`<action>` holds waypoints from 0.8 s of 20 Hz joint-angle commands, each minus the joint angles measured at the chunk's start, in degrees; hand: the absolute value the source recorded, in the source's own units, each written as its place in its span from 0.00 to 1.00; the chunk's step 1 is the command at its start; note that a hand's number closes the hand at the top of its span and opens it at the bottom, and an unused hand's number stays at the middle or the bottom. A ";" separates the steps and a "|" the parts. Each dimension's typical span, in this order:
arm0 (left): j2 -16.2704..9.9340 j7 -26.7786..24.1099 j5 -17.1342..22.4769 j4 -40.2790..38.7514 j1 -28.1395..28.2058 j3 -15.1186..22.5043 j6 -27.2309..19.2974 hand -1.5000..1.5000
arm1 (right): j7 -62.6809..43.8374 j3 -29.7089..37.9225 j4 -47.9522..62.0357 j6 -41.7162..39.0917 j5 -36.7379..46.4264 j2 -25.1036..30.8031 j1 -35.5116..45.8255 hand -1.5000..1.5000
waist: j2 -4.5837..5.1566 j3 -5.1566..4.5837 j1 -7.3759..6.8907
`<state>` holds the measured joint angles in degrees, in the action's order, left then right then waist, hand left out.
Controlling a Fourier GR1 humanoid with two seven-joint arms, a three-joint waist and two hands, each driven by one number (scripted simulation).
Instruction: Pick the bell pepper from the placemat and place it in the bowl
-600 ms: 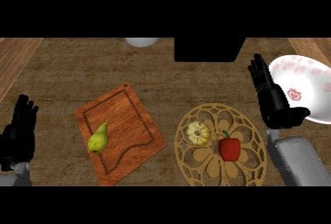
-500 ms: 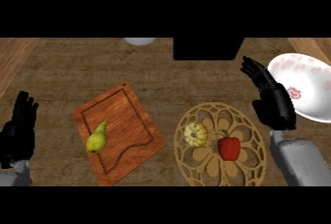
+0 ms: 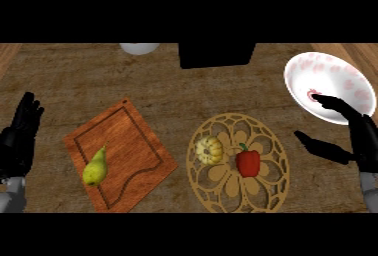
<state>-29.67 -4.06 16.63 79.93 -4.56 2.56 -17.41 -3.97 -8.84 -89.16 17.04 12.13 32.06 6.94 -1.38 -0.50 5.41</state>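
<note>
**A:** Where is the bell pepper (image 3: 248,163)?

**B:** It lies on the round openwork placemat (image 3: 238,200), on the right half of it, upright with its green stem pointing to the far side. A small yellow squash (image 3: 210,150) sits just beside it on the left, on the same placemat.

**A:** And the right hand (image 3: 359,141)?

**B:** It shows at the right edge of the view, well to the right of the pepper and slightly farther from the robot. Its fingers are spread apart and hold nothing. The thumb (image 3: 319,146) points left toward the placemat's right rim but stops short of it; the upper fingers reach up over the near edge of the white bowl (image 3: 325,80) with its pink pattern. Nothing touches the pepper.

**A:** How does the bowl stand to the pepper?

**B:** Far and right of it, at the far right corner of the counter (image 3: 111,80).

**A:** The left hand (image 3: 21,137)?

**B:** It rests at the left edge, fingers straight and pointing to the far side, holding nothing, well apart from the pepper.

**A:** Anything between?

**B:** A wooden cutting board (image 3: 129,145) lies left of the placemat with a yellow-green pear (image 3: 94,168) on its near left part. At the far edge are a dark box (image 3: 218,54) and a pale round thing (image 3: 139,48), only partly seen.
</note>
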 commanded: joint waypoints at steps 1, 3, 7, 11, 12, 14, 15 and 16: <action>-0.50 2.77 0.34 2.96 0.97 0.86 0.56 0.50 | -4.58 -2.68 -9.95 8.44 9.06 0.64 -13.28 0.00 | -0.57 0.29 0.96; -1.00 4.29 -0.26 2.53 -0.71 1.19 0.54 0.50 | -9.96 -8.27 -16.49 10.68 15.69 -1.40 -16.91 0.00 | 0.08 0.22 -0.34; -0.42 6.27 -0.98 5.34 -1.60 2.40 0.15 0.50 | -17.00 -10.76 -28.93 13.53 25.01 -0.31 -29.88 0.00 | 0.50 0.31 -1.52; 0.16 5.35 -1.93 4.72 -1.69 2.85 2.49 0.50 | -30.41 -10.14 -40.38 8.70 32.83 -0.90 -31.77 0.00 | 1.20 0.38 -4.22; 1.36 9.35 -3.52 6.68 -5.24 3.97 -0.56 0.50 | -31.98 -9.87 -42.93 6.46 33.12 -0.58 -31.58 0.00 | 1.22 0.42 -4.27; 2.18 7.05 -4.11 6.96 -2.37 4.01 -0.30 0.50 | -39.28 -8.83 -47.70 -0.93 34.59 0.89 -27.92 0.00 | 1.29 0.39 -4.86; 1.16 5.41 -1.16 4.21 -3.81 1.72 4.03 0.50 | -41.59 -6.41 -46.67 -5.07 31.80 1.58 -22.17 0.00 | 1.46 0.38 -5.30; -0.21 10.89 -2.77 9.37 -3.17 2.72 1.89 0.50 | -44.74 -7.80 -50.24 -6.92 33.69 0.99 -22.48 0.00 | 1.30 0.42 -5.46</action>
<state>-29.27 3.07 14.55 86.73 -6.71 5.21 -15.71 -38.69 -17.07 -131.69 18.23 43.01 32.60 -18.94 -0.25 -0.14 0.99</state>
